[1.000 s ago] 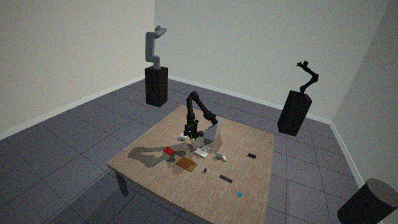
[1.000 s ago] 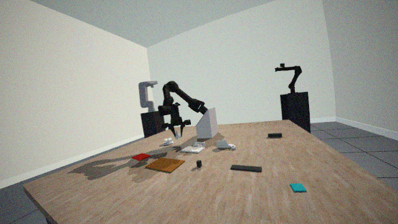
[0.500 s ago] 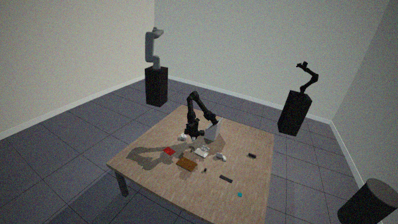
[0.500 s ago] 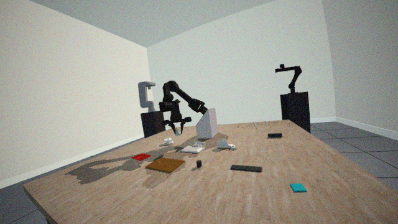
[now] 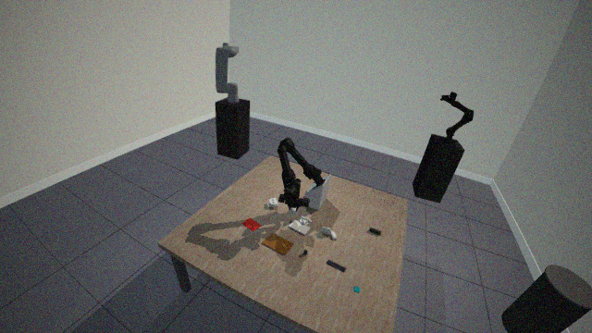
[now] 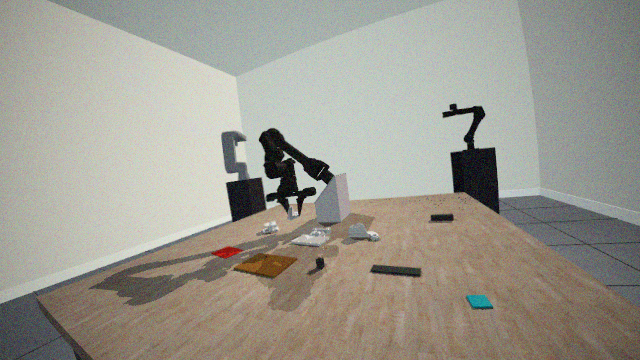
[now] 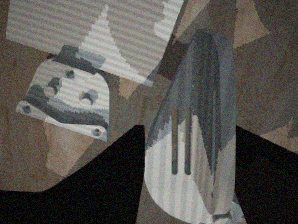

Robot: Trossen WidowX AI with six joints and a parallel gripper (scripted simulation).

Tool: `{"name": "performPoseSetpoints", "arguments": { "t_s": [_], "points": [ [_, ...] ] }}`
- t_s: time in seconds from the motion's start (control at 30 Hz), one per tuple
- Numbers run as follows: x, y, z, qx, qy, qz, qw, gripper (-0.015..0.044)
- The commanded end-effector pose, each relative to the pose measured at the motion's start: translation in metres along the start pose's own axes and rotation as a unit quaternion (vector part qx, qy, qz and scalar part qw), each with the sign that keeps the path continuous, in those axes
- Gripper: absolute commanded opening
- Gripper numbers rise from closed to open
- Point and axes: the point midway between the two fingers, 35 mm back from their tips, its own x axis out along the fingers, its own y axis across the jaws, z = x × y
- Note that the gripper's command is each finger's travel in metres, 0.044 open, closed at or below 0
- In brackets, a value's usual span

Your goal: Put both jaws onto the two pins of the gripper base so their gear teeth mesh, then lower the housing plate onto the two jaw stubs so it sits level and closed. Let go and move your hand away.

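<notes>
My gripper (image 5: 294,207) (image 6: 294,211) (image 7: 182,132) is shut on a pale jaw (image 6: 294,215) (image 7: 162,175) with two slots, held above the table and hanging down. The white gripper base (image 5: 298,227) (image 6: 306,241) (image 7: 50,25) lies on the table; in the wrist view its end part with two short pins shows left of the held jaw. The other pale jaw (image 5: 327,232) (image 6: 359,232) lies on the table to the right of the base. A small white part (image 5: 273,202) (image 6: 270,228), probably the housing plate, lies to the left; its details are too small to tell.
A pale wedge-shaped block (image 5: 319,194) (image 6: 330,202) stands behind my gripper. A red square (image 5: 252,225) (image 6: 227,252), an orange plate (image 5: 277,244) (image 6: 265,265), a small black piece (image 5: 303,253) (image 6: 320,263), black bars (image 5: 336,265) (image 6: 396,270) and a teal square (image 5: 356,289) (image 6: 479,302) lie around.
</notes>
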Motion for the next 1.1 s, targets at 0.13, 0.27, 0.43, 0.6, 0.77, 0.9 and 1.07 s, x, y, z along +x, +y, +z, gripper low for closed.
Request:
{"name": "performPoseSetpoints", "arguments": {
  "t_s": [0.13, 0.27, 0.43, 0.6, 0.77, 0.9, 1.07],
  "points": [
    [-0.001, 0.021, 0.014, 0.043, -0.002, 0.004, 0.999, 0.0134],
    [-0.001, 0.033, 0.02, 0.066, -0.002, 0.005, 0.998, 0.0134],
    [-0.001, 0.049, 0.026, 0.094, -0.001, 0.005, 0.996, 0.0134],
    [-0.001, 0.065, 0.031, 0.123, -0.001, 0.004, 0.992, 0.0134],
    [0.0, 0.081, 0.035, 0.151, 0.0, 0.002, 0.989, 0.0134],
    [0.001, 0.094, 0.038, 0.174, 0.0, 0.0, 0.985, 0.0134],
    [0.001, 0.11, 0.04, 0.202, 0.001, -0.003, 0.979, 0.0134]
  ]
}}
